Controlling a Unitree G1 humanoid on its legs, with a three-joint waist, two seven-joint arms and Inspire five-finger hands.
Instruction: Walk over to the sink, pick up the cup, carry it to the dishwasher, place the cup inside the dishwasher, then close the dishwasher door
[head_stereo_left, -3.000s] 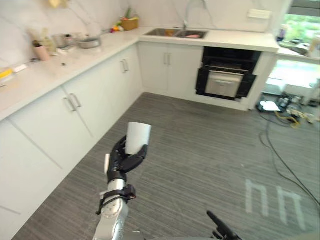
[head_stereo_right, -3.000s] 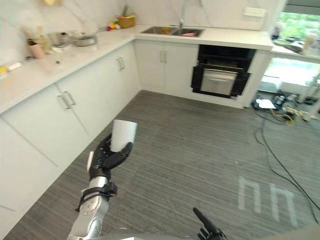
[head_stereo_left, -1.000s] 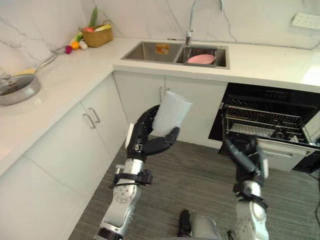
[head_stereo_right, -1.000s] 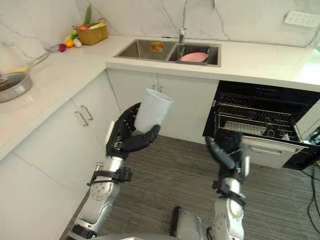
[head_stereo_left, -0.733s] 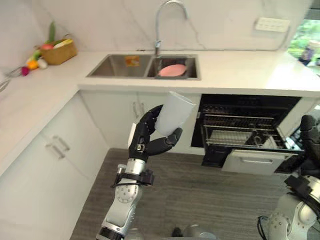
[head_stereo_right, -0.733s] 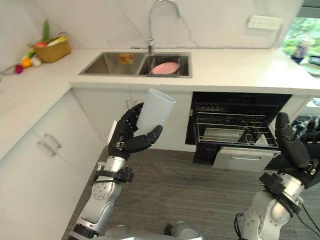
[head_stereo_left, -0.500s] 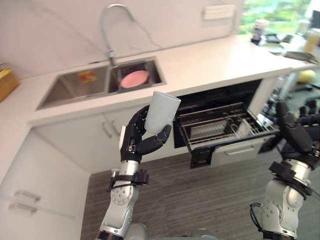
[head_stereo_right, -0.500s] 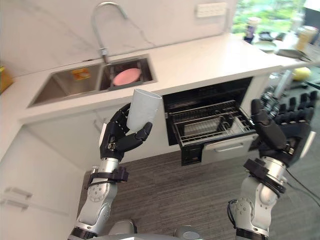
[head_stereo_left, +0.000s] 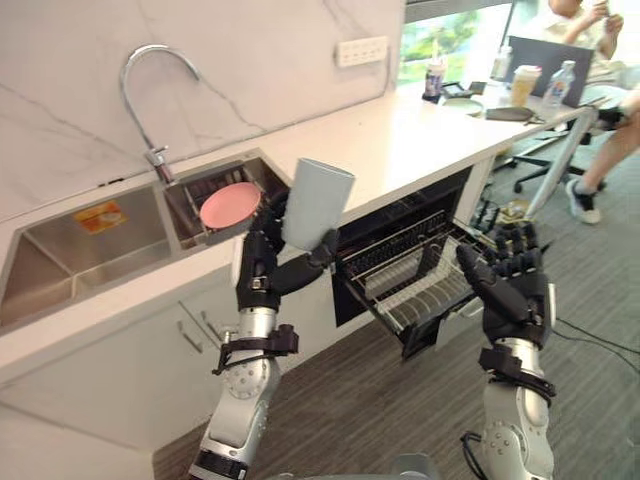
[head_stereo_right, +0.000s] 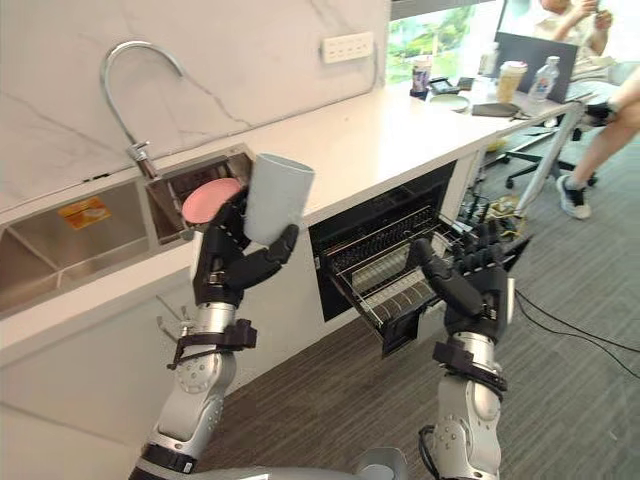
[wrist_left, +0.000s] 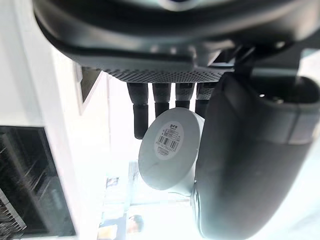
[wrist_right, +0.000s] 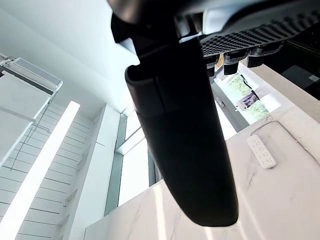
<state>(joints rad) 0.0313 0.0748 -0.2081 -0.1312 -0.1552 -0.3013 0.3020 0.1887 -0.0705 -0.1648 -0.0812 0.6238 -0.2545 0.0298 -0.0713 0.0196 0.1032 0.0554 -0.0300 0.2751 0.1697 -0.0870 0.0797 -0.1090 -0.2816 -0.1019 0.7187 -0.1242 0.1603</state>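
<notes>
Left eye view, left hand (head_stereo_left: 264, 272) fingers clamped round cup (head_stereo_left: 318, 205), base hidden, right hand (head_stereo_left: 512, 300) fingers spread before dishwasher rack (head_stereo_left: 400, 290).

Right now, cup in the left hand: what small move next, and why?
Probably swing the left hand rightward and down toward the pulled-out wire rack of the open black dishwasher. That hand grips the tall pale grey cup, held mouth up to the left of the rack and higher. The open right hand hovers before the rack and may need to move aside.
</notes>
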